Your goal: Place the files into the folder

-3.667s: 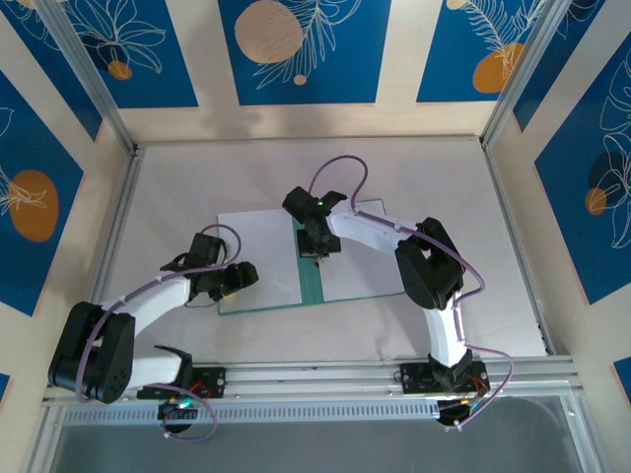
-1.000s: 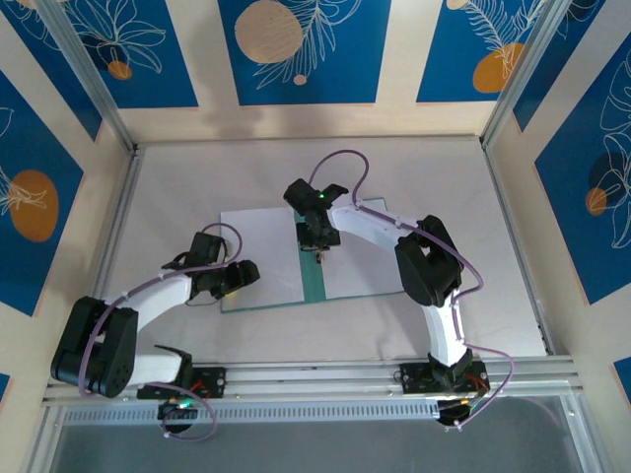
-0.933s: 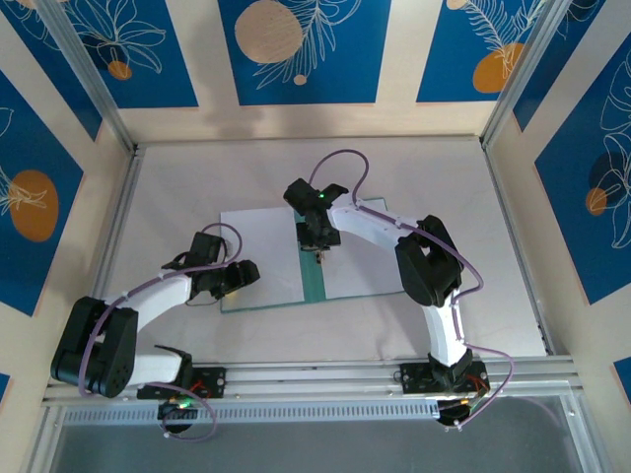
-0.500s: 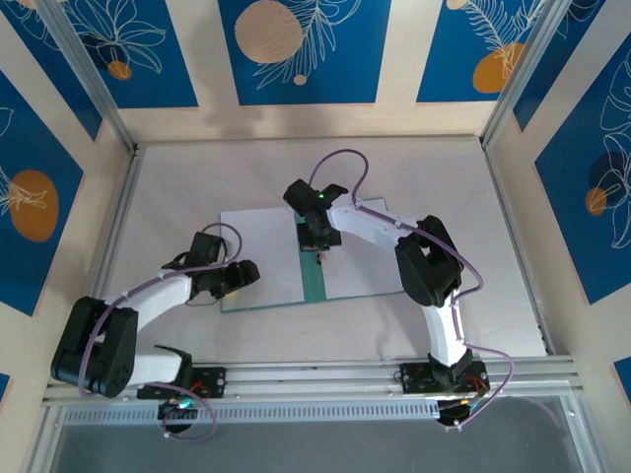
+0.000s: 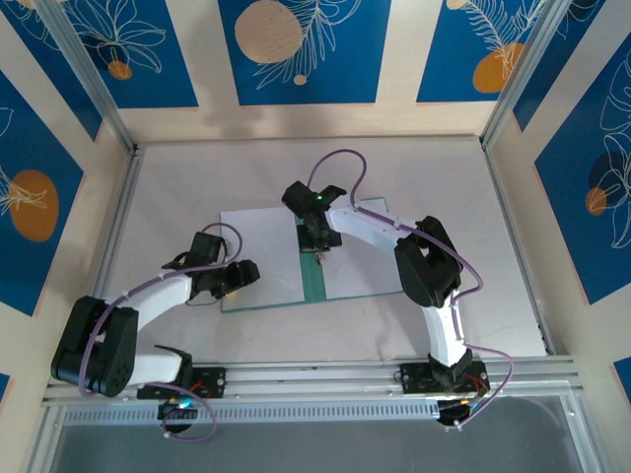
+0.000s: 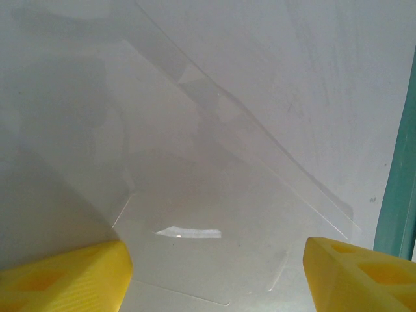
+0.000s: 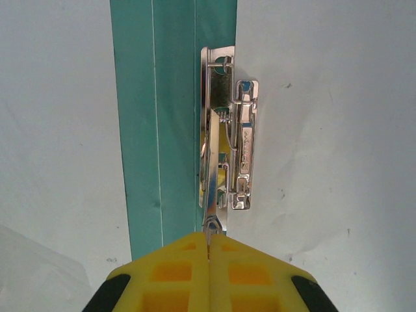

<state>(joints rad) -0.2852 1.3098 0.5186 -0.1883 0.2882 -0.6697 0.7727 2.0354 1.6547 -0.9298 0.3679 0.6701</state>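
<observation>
Nearest the bases, the left gripper (image 5: pixel 237 277) is hovering with jaws spread wide over the clear plastic files (image 5: pixel 261 246), which are lying on the open folder (image 5: pixel 313 286). Farther out, the right gripper (image 7: pixel 209 242) is pinching the clamp lever (image 7: pixel 212 175) at the folder's teal spine.

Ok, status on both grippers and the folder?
Left gripper open over left sheet. Right gripper shut on clip lever. Folder lies open, flat. Nothing blocking.
</observation>
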